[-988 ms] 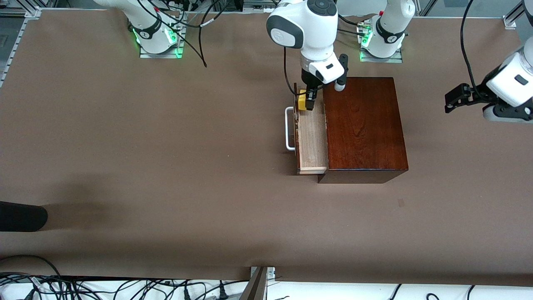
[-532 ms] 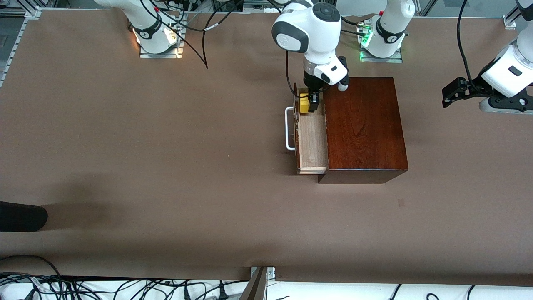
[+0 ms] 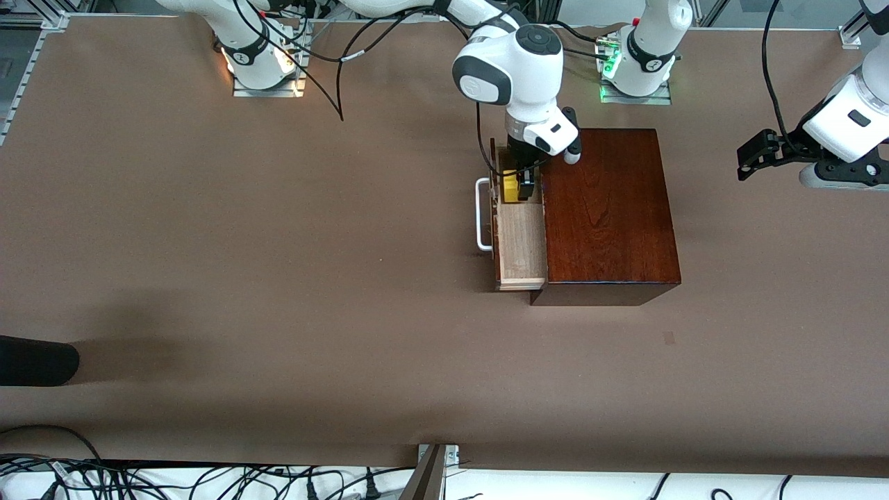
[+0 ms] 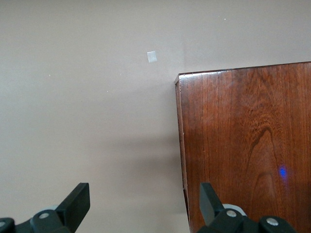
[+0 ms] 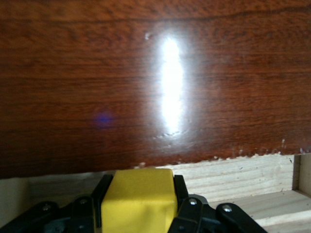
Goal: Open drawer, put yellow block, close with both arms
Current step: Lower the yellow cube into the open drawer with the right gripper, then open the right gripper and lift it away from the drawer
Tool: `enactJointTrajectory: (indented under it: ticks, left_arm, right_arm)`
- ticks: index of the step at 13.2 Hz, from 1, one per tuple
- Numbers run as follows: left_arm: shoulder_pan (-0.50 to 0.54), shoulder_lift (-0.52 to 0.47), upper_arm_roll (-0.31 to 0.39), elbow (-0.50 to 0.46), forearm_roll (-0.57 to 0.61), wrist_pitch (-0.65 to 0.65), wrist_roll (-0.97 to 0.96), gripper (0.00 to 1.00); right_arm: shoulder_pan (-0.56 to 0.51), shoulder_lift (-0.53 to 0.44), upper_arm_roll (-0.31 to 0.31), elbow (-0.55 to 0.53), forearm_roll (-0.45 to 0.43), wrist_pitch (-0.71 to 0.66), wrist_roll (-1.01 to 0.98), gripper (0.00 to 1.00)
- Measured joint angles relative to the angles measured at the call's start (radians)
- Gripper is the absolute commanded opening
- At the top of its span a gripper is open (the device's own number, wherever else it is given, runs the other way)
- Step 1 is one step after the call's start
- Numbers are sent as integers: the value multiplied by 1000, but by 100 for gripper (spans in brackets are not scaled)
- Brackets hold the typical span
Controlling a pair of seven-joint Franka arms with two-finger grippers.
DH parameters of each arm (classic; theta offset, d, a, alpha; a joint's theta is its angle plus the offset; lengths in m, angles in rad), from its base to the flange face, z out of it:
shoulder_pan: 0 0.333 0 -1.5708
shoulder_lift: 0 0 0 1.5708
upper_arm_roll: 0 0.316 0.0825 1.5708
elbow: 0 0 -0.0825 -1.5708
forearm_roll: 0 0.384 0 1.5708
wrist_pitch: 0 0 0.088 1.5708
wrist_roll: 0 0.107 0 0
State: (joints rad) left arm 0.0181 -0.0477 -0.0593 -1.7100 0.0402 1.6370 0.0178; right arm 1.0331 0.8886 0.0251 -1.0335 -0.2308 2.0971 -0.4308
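So the drawer [image 3: 519, 236] is pulled out of the mahogany box [image 3: 605, 208], sticking out toward the right arm's end of the counter [image 3: 278, 278], just right of centre in the front view. You can see the pale wood tray and the white bar handle [image 3: 481, 214] on its dark front.

The right arm comes in from its base at the upper left of the frame and reaches across to the drawer. Its right pincer [image 3: 519, 187] is down in the end of the tray that's farther from the front camera, and it's pinching the yellow block [image 3: 511, 186] between its fingers. In the right wrist view the block [image 5: 138, 199] sits at the bottom centre of the frame, squeezed between the black fingers [image 5: 187, 206], with the pale drawer wood right under it and the glossy box top filling the upper part of the picture. I can't tell whether the block is actually touching the drawer floor or hanging just above it.

The left arm is just waiting over at the right edge of the front view. Its left pincer [image 3: 757, 154] hangs over bare counter, well apart from the box on the left arm's end. Its fingers are spread wide with nothing between them: in the left wrist view the two fingertips [image 4: 77, 204] show at the bottom of the frame, with a corner of the box top at the right and a little pale square mark [image 4: 152, 57] on the counter near the top.
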Motion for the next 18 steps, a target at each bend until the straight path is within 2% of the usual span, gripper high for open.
enactJointTrajectory:
  ticks: [4, 5, 6, 7, 13, 15, 18]
  left_arm:
    - [-2, 0, 0, 0, 0, 0, 0, 100]
    - [-3, 0, 0, 0, 0, 0, 0, 100]
    - [-4, 0, 0, 0, 0, -1, 0, 100]
    - [-5, 0, 0, 0, 0, -1, 0, 100]
    - [-6, 0, -3, 0, 0, -1, 0, 100]
    - [-6, 3, -3, 4, 0, -1, 0, 100]
    - [-7, 8, -5, 9, 0, -6, 0, 100]
  right_arm:
    - [-10, 21, -1, 6, 0, 9, -52, 21]
    - [-10, 22, -1, 7, 0, 10, -62, 24]
    - [-10, 22, -1, 7, 0, 10, -66, 31]
    - [-10, 22, -1, 7, 0, 10, -67, 99]
    - [-25, 10, -4, 33, 10, -79, -66, 100]
    - [-31, -32, -4, 74, 63, -132, -59, 100]
    - [-48, -149, -6, 147, 124, -235, 6, 100]
